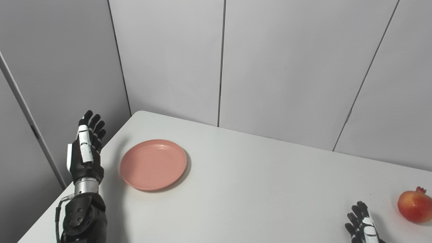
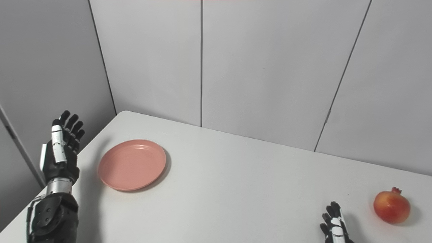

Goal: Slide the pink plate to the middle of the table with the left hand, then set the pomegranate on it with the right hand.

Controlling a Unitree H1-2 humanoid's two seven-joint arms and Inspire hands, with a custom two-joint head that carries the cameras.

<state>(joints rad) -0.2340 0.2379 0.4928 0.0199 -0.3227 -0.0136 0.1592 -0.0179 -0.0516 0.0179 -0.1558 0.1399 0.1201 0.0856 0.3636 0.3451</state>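
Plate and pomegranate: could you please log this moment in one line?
left hand open, beside plate | right hand open | pomegranate on table, untouched

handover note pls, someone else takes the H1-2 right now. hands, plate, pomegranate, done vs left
Left hand: open, raised at the table's left edge, beside the pink plate, not touching it.
Right hand: low at the bottom edge, only partly in view, fingers apart, holding nothing; apart from the pomegranate.
Plate: empty, flat on the left part of the table, not yet in the middle.
Pomegranate: on the table, far right.
Done: nothing.
Left: slide the plate to the middle with the left hand, then set the pomegranate on it with the right.
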